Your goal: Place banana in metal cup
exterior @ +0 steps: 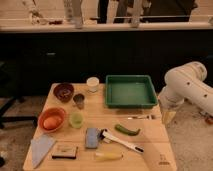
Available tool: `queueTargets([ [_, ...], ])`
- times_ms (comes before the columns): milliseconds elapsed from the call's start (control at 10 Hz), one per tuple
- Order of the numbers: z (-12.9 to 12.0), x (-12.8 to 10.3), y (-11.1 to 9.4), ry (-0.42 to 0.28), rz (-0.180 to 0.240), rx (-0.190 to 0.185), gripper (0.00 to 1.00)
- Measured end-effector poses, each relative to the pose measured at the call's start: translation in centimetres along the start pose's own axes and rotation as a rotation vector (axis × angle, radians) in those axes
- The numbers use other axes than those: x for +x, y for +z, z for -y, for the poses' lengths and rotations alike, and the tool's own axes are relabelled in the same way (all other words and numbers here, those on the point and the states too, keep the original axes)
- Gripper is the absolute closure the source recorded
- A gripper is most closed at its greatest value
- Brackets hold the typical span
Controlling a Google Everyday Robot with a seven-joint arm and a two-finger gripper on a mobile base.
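We see the gripper (168,116) hanging just off the right edge of the table (150,144), its fingers spread wide and holding nothing; the banana (107,156) lies at the near edge, below the brush (120,141); the metal cup (79,100) stands well apart, beside the brown bowl (64,91).

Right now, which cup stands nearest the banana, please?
The light-green cup beside the orange bowl; the metal cup and white cup stand farther back. The gripper hangs right of the table.
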Motion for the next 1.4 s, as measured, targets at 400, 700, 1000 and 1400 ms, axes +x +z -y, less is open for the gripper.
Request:
queueTargets([
  [400,0.0,0.0,0.0,0.0,0.0,0.0,0.2],
  [700,0.0,0.0,0.0,0.0,0.0,0.0,0.2],
  [1000,-0.5,-0.2,-0.1,0.001,0.014,0.014,0.2],
  [1400,-3.8,-1.4,-0.2,0.002,0.048,0.026,0.2],
])
